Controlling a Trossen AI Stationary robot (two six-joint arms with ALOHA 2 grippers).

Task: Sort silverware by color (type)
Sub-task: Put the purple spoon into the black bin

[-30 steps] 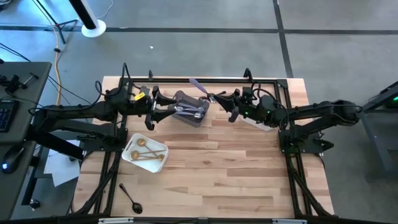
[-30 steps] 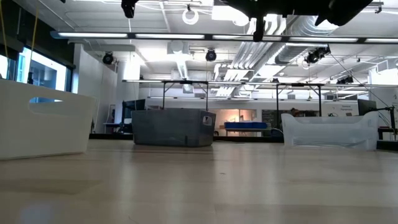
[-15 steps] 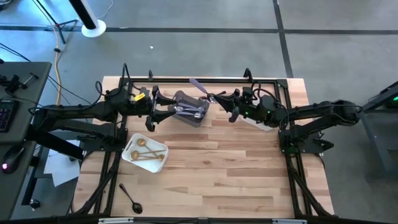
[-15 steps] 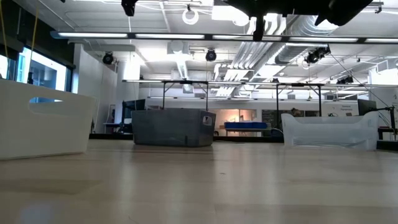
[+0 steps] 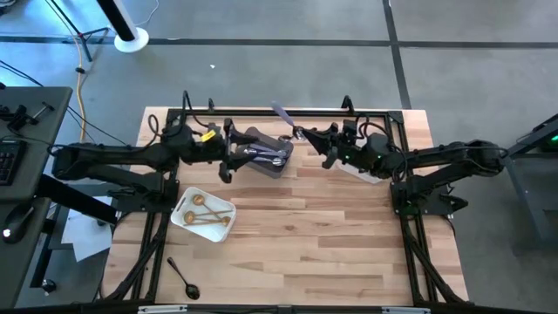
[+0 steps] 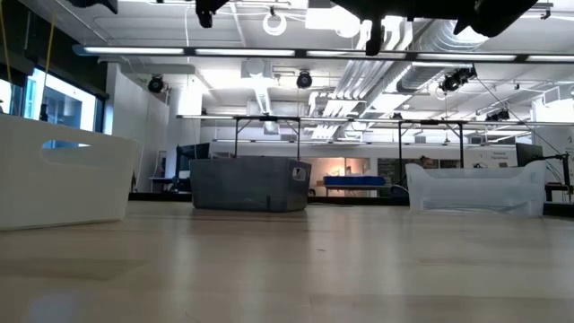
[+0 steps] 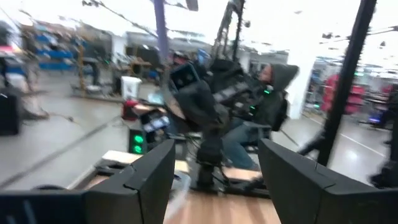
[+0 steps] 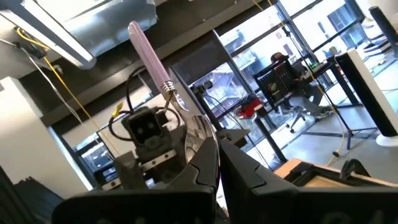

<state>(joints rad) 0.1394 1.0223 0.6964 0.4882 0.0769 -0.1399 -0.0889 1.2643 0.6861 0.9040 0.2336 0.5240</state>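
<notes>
Right pincer [image 5: 301, 133] pinches a lilac-handled spoon [image 5: 282, 113] near the surface's back edge; tilted, it might slip out.

A bin [image 5: 266, 150] with cutlery in it sits at the table's far edge between the two arms, a tray [image 5: 203, 215] of spoons nearer on the left, and one lone spoon [image 5: 184, 278] by the near left corner.

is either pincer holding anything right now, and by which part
The right pincer is shut on a lilac-handled utensil, gripping its silver end; the handle sticks out. The left pincer is open and holds nothing.
</notes>
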